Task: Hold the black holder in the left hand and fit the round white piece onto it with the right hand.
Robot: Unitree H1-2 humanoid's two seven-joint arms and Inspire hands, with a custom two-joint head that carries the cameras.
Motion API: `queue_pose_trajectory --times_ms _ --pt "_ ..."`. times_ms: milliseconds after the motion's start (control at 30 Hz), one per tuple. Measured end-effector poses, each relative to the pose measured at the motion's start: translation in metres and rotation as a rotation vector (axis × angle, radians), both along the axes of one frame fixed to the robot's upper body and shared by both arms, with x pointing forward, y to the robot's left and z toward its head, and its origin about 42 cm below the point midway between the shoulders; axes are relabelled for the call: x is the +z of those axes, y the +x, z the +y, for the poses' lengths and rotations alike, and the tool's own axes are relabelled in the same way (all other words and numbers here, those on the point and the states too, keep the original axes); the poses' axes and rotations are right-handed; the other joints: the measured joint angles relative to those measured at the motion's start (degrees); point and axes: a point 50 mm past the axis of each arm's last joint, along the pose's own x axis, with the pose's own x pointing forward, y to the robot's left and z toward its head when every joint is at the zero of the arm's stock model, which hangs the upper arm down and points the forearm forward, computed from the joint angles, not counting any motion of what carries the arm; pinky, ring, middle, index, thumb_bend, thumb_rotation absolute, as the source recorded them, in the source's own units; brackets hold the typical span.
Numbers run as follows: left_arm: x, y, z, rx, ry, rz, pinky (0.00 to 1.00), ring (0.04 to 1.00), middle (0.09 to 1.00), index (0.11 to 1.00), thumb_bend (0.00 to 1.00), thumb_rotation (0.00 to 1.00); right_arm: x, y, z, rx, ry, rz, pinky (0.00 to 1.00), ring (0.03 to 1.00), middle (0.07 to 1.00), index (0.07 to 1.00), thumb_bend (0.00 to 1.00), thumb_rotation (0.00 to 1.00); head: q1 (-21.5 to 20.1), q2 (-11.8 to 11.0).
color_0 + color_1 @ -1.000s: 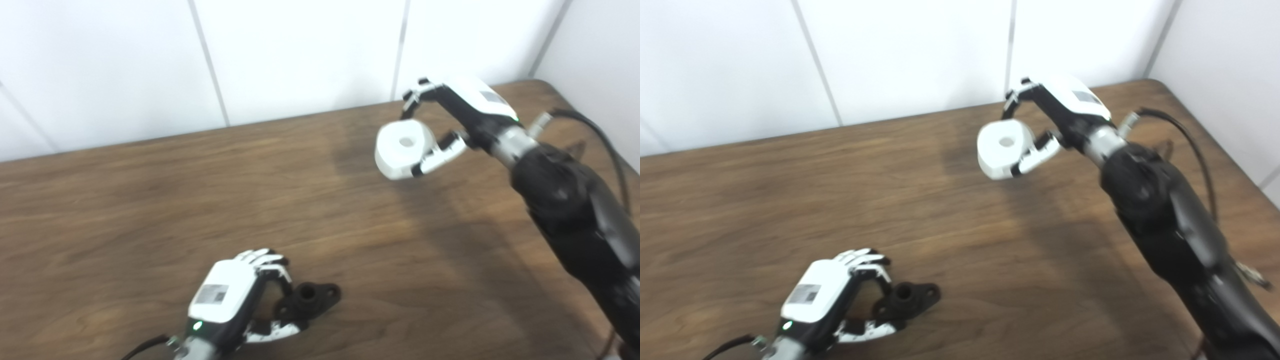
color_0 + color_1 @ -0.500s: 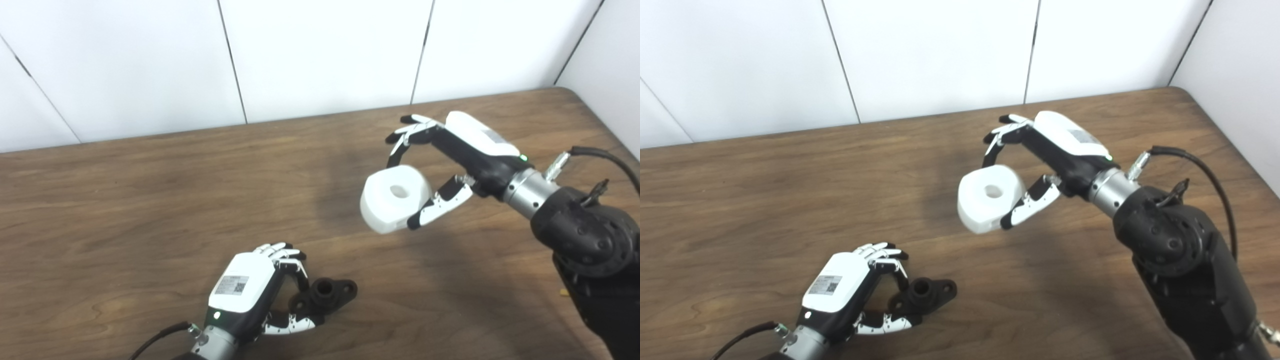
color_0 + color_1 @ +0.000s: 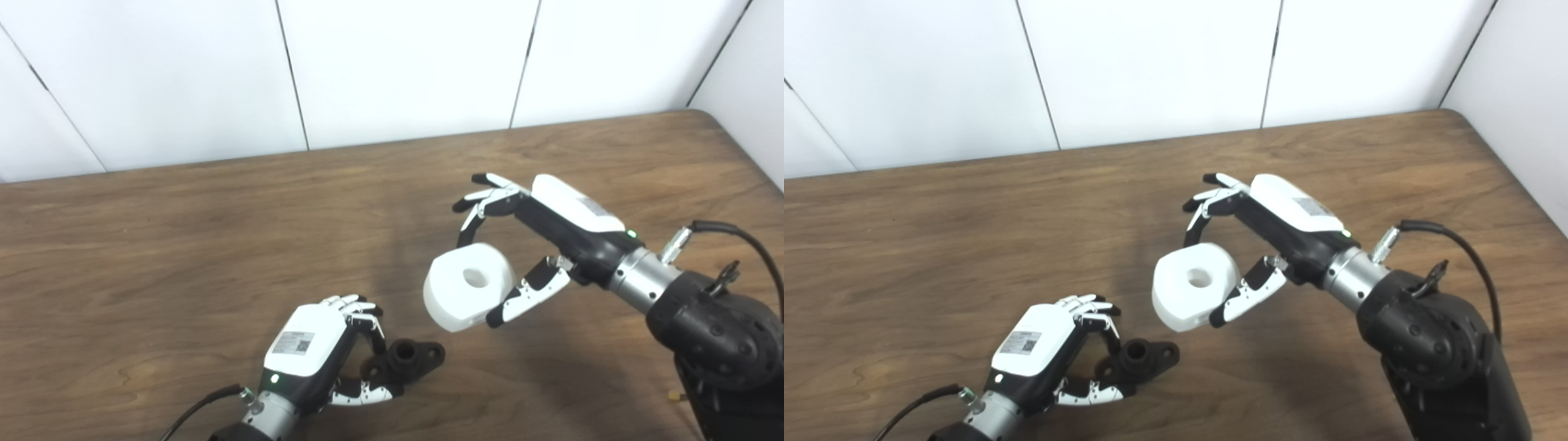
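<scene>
Table (image 3: 184,245): brown wood; far edge runs along the white wall (image 3: 398,61), far right corner in view; the near edge is out of frame; nothing lies on the boards but the holder, so there is wide bare room to the left and toward the far edge.

Right arm (image 3: 710,331): comes in from the near right and reaches toward the middle of the table; it fills the near right region, so any correction is better made to the left or upward, as I judge.

Right hand (image 3: 551,233): closed around the round white piece (image 3: 468,286), thumb under its near right side, fingers arched over its far side; the piece is carried in the air, clear of the boards, its shadow on the wood below; central hole (image 3: 474,277) faces up and somewhat toward the camera, so the bore looks tilted, not plumb.

Left hand (image 3: 312,352): low, near the table's front, left of centre; it grips the left end of the black holder (image 3: 404,361); whether the holder rests on the boards or is raised just off them, I cannot tell.

Holder: long axis runs left to right, the free end with its small hole pointing right; upright socket (image 3: 404,351) open upward.

Key relation: white piece lies up, right of and beyond the socket; near but apart, not touching. Judgement: the next move calls for travel left and toward the near edge, then down; the bore must be levelled over the socket first; risk is the piece's rim striking the left fingers (image 3: 361,306), which sit just beside the socket.
</scene>
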Motion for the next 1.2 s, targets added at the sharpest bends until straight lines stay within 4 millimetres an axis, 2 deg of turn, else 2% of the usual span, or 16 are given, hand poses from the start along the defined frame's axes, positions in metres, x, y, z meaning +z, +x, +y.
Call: queue_pose_trajectory --times_ms 133,467,867,1200 --pt "0.0 0.0 -0.001 0.001 -0.002 0.001 0.86 0.872 0.789 0.487 0.52 0.05 0.0 -0.004 0.007 0.029 0.02 -0.002 0.83 0.974 0.824 0.482 0.53 0.14 0.35 0.26" --pt "0.001 0.001 -0.005 0.003 0.005 -0.004 0.86 0.867 0.786 0.487 0.52 0.05 -0.019 -0.01 0.022 0.071 0.048 0.065 0.85 0.968 0.814 0.481 0.53 0.14 0.61 0.79" --pt "0.002 0.001 -0.009 0.009 0.011 0.003 0.86 0.861 0.784 0.487 0.52 0.05 -0.035 -0.017 0.032 0.08 0.061 0.111 0.86 0.966 0.816 0.482 0.53 0.14 1.23 1.58" --pt "0.003 0.001 -0.013 0.007 0.017 -0.005 0.85 0.854 0.78 0.487 0.52 0.05 -0.045 -0.014 0.035 0.068 0.067 0.113 0.87 0.96 0.815 0.482 0.53 0.14 1.49 1.67"
